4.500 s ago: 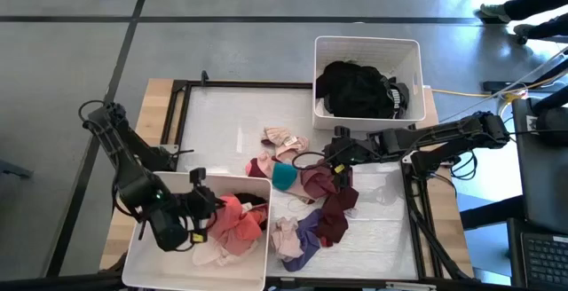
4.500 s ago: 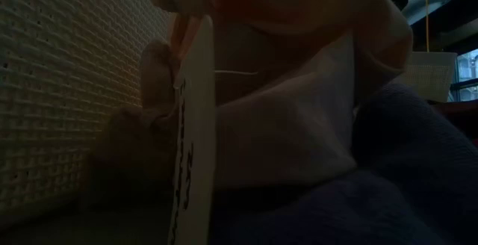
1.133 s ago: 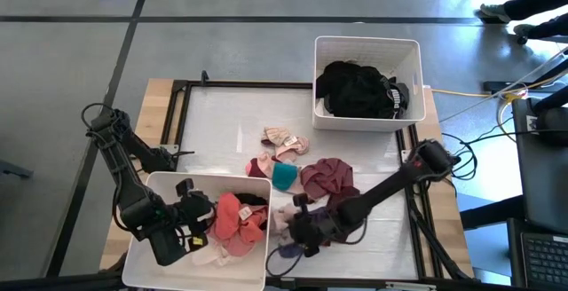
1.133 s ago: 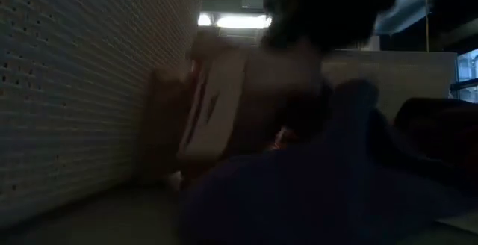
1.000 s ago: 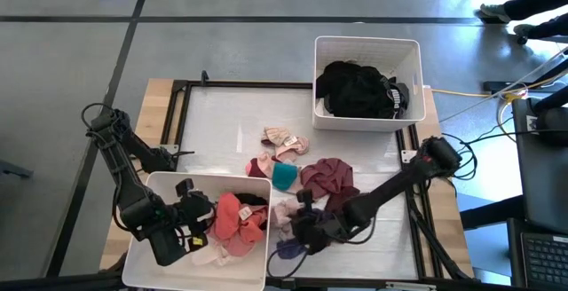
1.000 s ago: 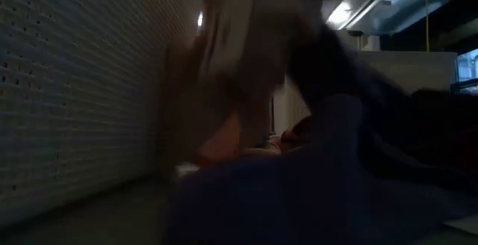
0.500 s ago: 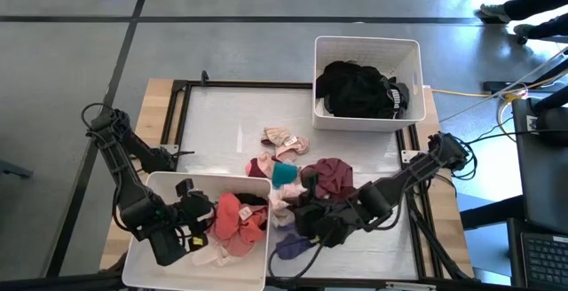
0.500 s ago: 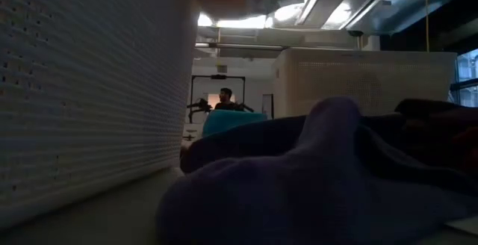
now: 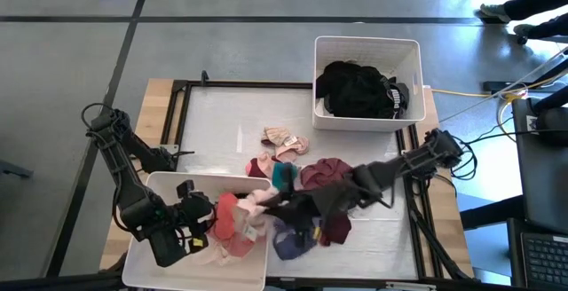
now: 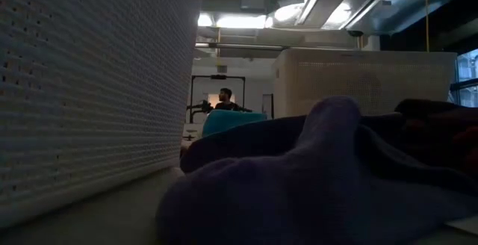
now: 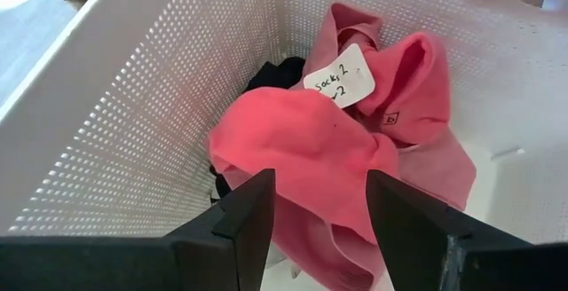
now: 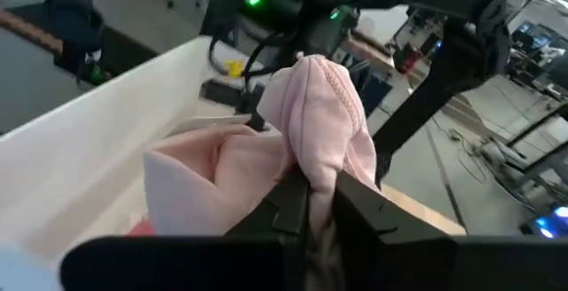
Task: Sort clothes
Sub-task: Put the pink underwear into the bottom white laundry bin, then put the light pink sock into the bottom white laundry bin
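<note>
My right gripper (image 9: 269, 207) reaches from the table's right to the right rim of the near-left white bin (image 9: 161, 183) and is shut on a pale pink garment (image 9: 252, 200). The right wrist view shows the same garment (image 12: 311, 118) bunched beyond the fingers. My left gripper (image 9: 202, 213) hovers open inside that bin, above coral and pink clothes (image 11: 342, 140) bearing a handwritten tag (image 11: 339, 76). More clothes lie mid-table: maroon (image 9: 330, 177), teal (image 9: 284, 176), purple (image 9: 291, 240). My right gripper pinches a bunched fold of the pale pink garment (image 12: 312, 169) between its two fingers, several layers together. The arm comes at it from the table's right. The cloth is lifted clear of the table and bulges slack past the fingertips over the bin's rim.
A second white bin (image 9: 366, 47) at the far right holds black clothes (image 9: 359, 89). Striped pink socks (image 9: 282, 138) lie mid-table. In the low view the near bin's perforated wall (image 10: 89, 88) fills the left and the purple garment (image 10: 328, 178) lies in front.
My right gripper has risen from the pile near the table's near edge with the pale pink garment and swung toward the table's left, reaching the near-left bin's rim. The garment is lifted clear. The purple garment stays on the table.
</note>
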Robot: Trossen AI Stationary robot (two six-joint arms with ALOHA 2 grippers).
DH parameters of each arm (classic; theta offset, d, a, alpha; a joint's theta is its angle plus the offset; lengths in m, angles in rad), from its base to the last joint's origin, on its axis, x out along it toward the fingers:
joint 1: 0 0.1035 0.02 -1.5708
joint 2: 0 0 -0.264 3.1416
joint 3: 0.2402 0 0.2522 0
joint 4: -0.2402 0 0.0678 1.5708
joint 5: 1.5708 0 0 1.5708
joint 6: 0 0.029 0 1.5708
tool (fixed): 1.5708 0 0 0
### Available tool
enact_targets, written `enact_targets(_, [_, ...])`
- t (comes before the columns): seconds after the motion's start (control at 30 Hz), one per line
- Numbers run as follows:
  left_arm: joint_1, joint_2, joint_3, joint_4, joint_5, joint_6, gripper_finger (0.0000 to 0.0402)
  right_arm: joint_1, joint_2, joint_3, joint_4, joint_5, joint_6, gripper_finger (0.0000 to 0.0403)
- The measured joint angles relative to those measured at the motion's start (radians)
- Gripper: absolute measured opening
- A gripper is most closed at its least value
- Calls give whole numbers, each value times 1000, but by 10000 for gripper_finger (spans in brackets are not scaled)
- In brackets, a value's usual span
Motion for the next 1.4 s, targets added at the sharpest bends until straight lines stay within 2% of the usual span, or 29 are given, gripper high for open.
enact_targets(0.1, [0,0,0,0,0,0,169,-45,14,0,48,-60,9,43])
enact_targets(0.23, [0,0,0,1,-4,9,169,-98,33,-1,44,-150,130,44])
enact_targets(0.4, [-16,0,0,35,-96,89,169,-144,84,-1,14,-299,276,61])
enact_targets(0.57, [-48,0,0,108,-168,174,169,-141,131,-1,-40,-307,317,137])
enact_targets(0.77, [-75,0,0,176,-328,261,169,-140,105,-2,-174,-307,321,238])
enact_targets(0.9, [-83,0,0,176,-404,260,169,-140,11,1,-299,-274,411,268])
enact_targets(1.03, [-63,-1,-13,184,-473,262,169,-140,-67,1,-511,-234,512,275])
enact_targets(1.23, [-16,-1,-72,185,-529,254,169,-127,-103,-6,-805,-42,628,271])
enact_targets(1.3, [-6,-1,-91,214,-531,269,169,-121,-102,-40,-826,36,639,271])
enact_targets(1.4, [-3,-1,-113,295,-537,355,169,-121,-102,-115,-827,76,654,271])
